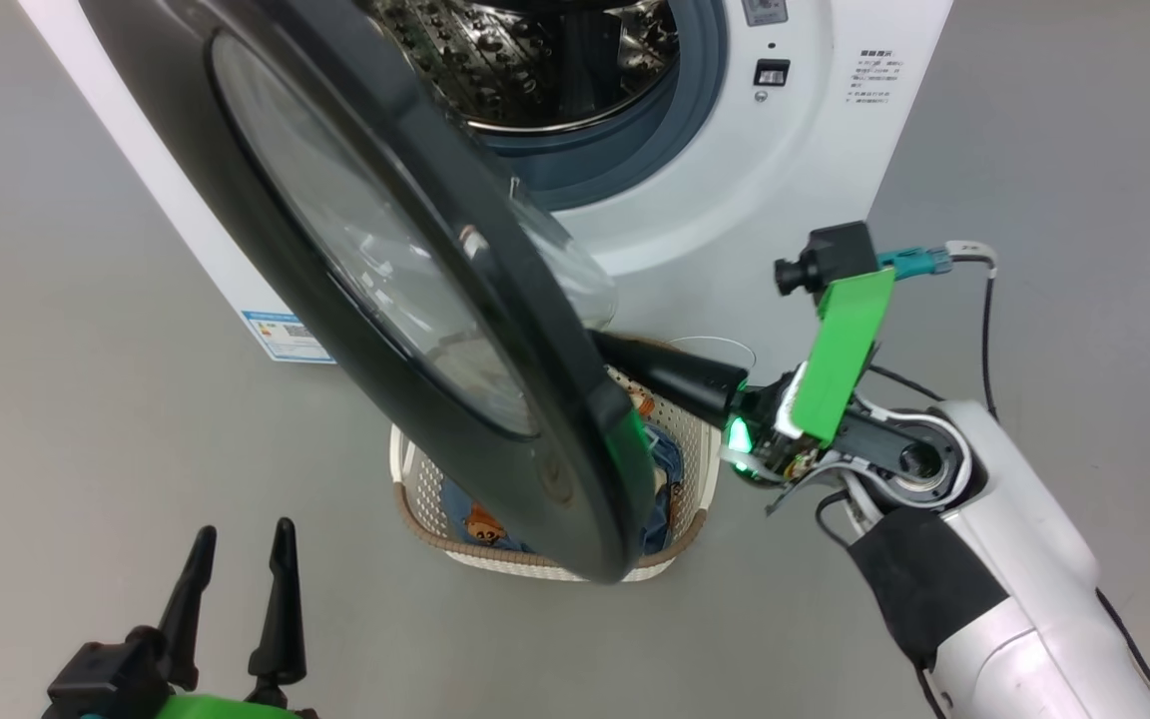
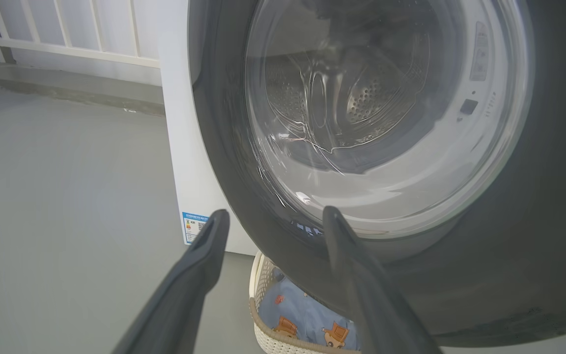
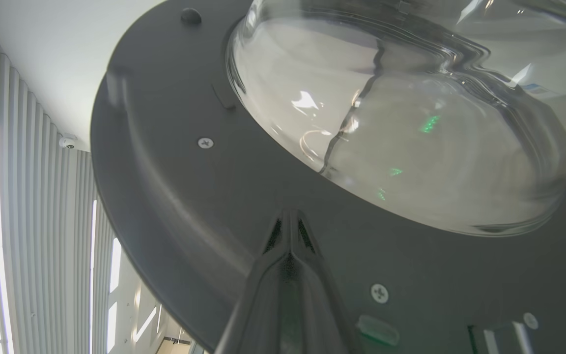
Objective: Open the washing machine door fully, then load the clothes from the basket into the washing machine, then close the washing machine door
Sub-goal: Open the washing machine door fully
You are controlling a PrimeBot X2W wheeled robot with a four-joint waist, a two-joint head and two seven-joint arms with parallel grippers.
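The door (image 1: pixel 555 439) stands half open. The right gripper (image 3: pixel 290 221), clenched empty, has its tips against the door's inner face, while the left gripper (image 1: pixel 245 534), released, hovers outside it.

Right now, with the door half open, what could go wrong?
1. The shut right gripper grips nothing; its tips seem just to push on the smooth inner face of the door, so it may slip off.
2. The door hangs over the basket and may clip its rim while swinging.
3. The open left gripper sits on the door's outer side, possibly in its path.
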